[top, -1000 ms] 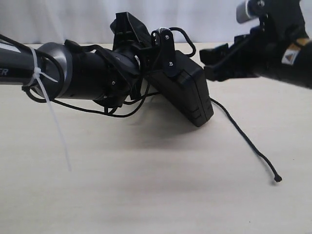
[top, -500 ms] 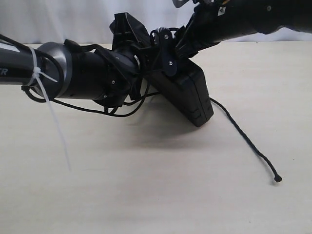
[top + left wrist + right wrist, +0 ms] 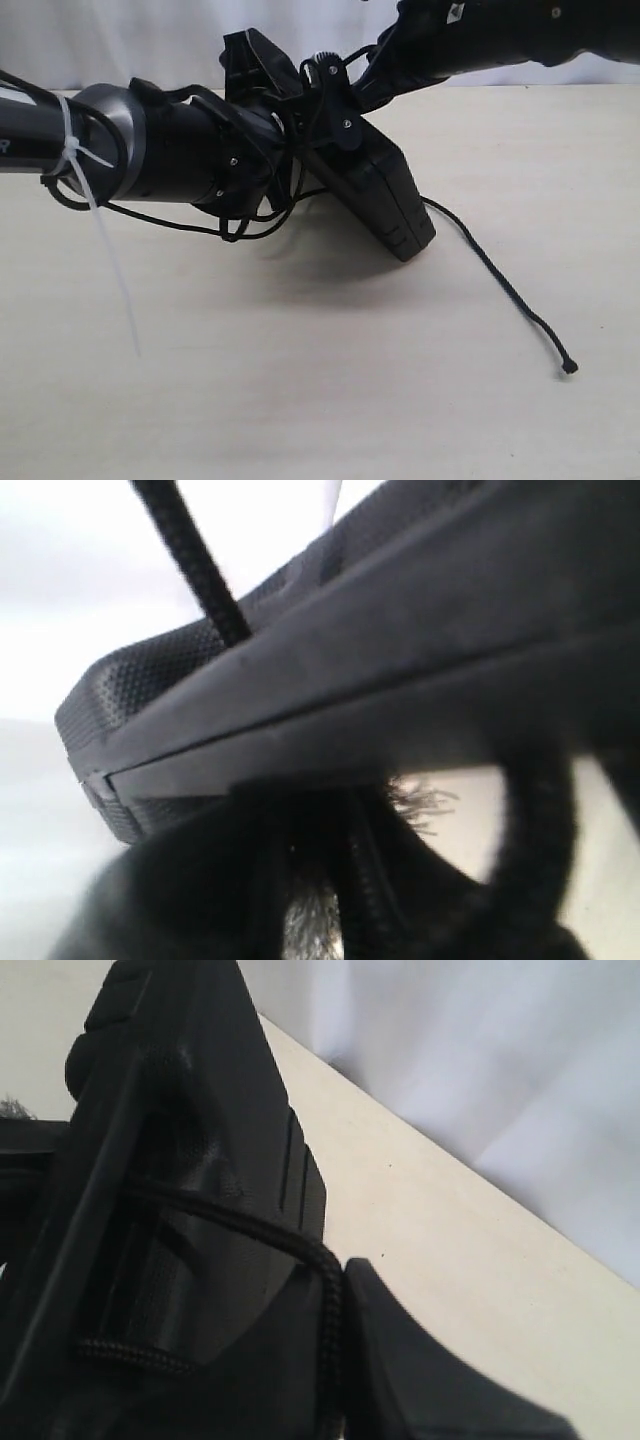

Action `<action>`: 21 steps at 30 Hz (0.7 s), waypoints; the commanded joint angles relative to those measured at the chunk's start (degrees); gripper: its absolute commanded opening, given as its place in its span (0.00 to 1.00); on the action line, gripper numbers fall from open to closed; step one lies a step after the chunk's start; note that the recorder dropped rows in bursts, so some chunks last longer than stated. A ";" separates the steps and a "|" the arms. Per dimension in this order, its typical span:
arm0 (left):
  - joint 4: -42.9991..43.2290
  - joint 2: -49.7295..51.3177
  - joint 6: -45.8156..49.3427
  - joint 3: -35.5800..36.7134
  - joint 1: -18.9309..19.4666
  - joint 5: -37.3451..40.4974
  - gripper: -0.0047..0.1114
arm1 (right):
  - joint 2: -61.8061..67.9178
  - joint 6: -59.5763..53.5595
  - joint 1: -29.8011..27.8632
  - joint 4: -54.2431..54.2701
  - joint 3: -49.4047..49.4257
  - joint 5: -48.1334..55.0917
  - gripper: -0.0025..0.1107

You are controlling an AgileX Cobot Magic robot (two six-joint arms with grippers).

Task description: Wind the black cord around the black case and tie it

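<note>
The black case (image 3: 385,190) hangs tilted above the table, held at its upper end by my left gripper (image 3: 335,105), which is shut on it. In the left wrist view the case's edge (image 3: 400,630) fills the frame, with the black cord (image 3: 190,560) crossing it and the frayed tuft (image 3: 425,800) close to the jaws. My right gripper (image 3: 375,80) reaches in behind the case's top. In the right wrist view it (image 3: 335,1360) is shut on the cord (image 3: 250,1225), which runs over the case (image 3: 190,1080). The cord's free part (image 3: 500,275) trails across the table to a knotted tip.
The light wooden table (image 3: 330,400) spreads under the case. A white cable tie (image 3: 105,250) dangles from the left arm, and thin arm cables (image 3: 240,230) loop below its wrist. A white backdrop (image 3: 130,40) stands behind.
My right arm swung in from the right to the case's top and closed on the cord. The case barely moved, and the trailing cord lies much as before.
</note>
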 commanded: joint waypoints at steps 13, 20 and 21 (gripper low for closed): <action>-2.75 -1.85 -0.36 -0.05 -1.48 26.68 0.49 | -4.66 8.75 -0.21 0.09 -0.24 1.78 0.06; -2.75 -3.06 -14.96 0.41 -0.84 9.37 0.49 | -6.90 8.84 -0.21 -1.43 -0.24 7.84 0.06; -2.23 -3.74 -18.22 1.03 -0.43 4.94 0.49 | -6.93 8.84 -0.21 -1.43 -0.24 8.54 0.06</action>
